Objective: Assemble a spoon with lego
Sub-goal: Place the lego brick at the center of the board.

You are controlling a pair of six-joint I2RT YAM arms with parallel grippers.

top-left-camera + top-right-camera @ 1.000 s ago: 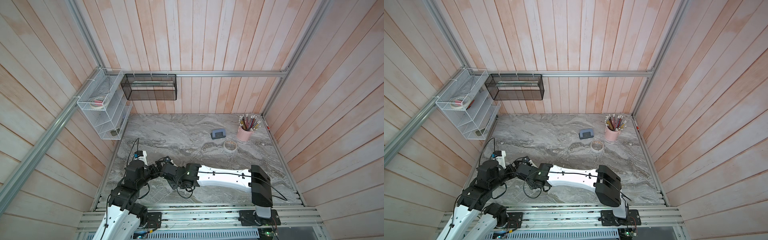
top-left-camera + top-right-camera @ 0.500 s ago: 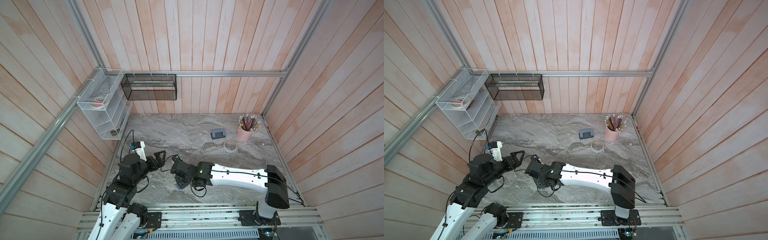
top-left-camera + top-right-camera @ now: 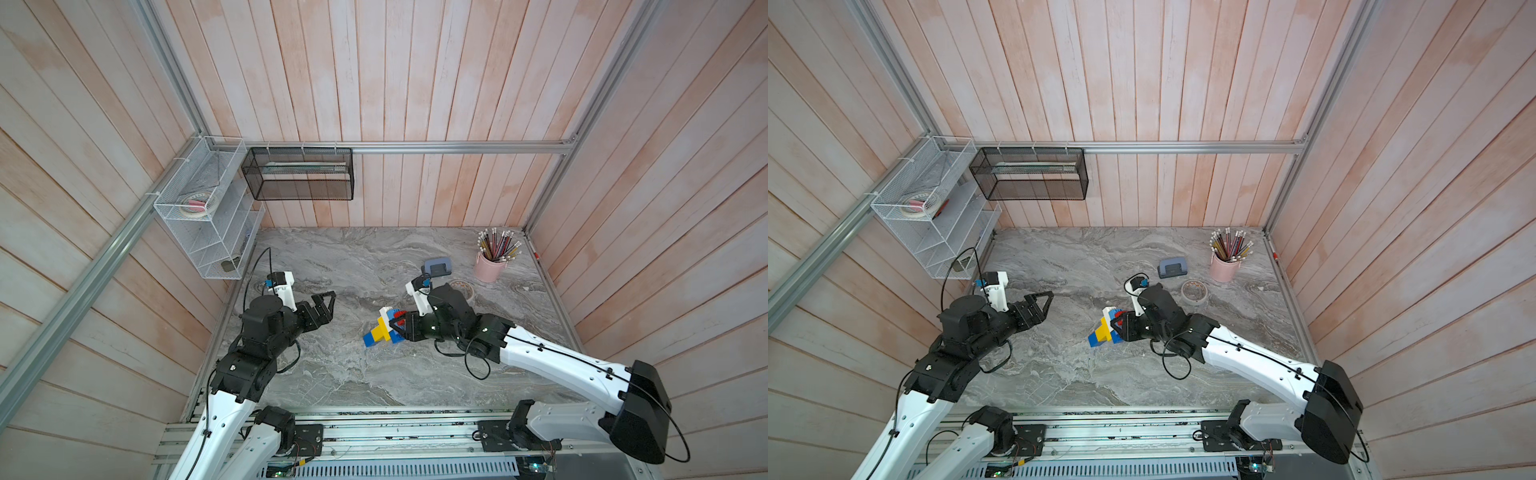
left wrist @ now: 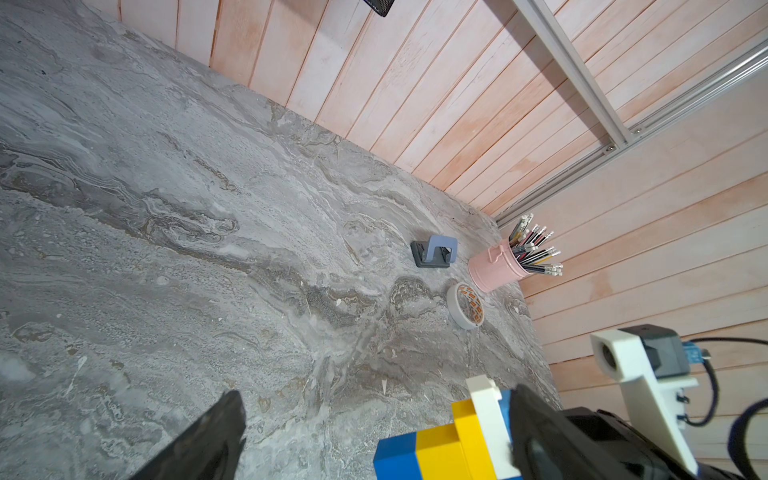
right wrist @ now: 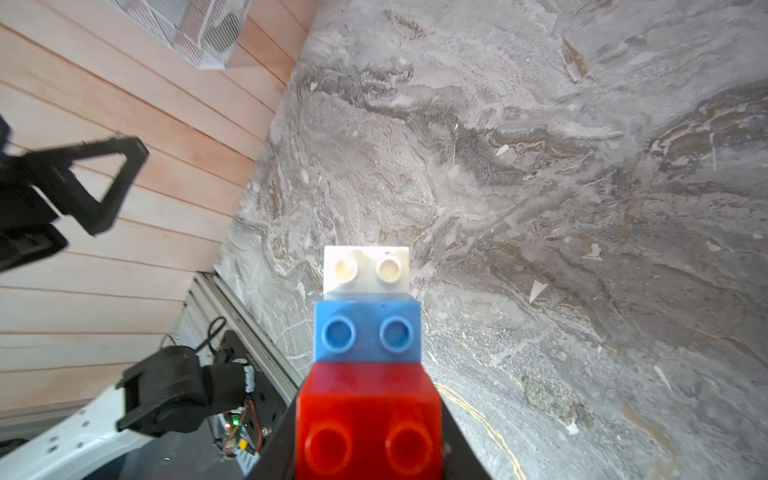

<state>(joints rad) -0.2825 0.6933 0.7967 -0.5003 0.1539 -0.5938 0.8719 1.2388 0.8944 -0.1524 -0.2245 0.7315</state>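
- Table (image 3: pixel 353 374): open marble all round the spoon (image 3: pixel 379 331), edges well off.
- Left gripper (image 3: pixel 326 306): jaws wide apart, well left of it.
- Right gripper (image 3: pixel 397 325): clamped on the spoon's red tip.
- Spoon: mid-table, handle pointing away from those jaws.

Bright, even light; soft shadows; wrist-view edge blur.

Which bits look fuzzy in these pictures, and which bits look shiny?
Right wrist view: the left gripper at the edge is smeared, the spoon is sharp, with a shine on its red brick. Left wrist view: that gripper's fingers are dark and fuzzy, very close to the lens. Both top views: soft, even light, all sharp.
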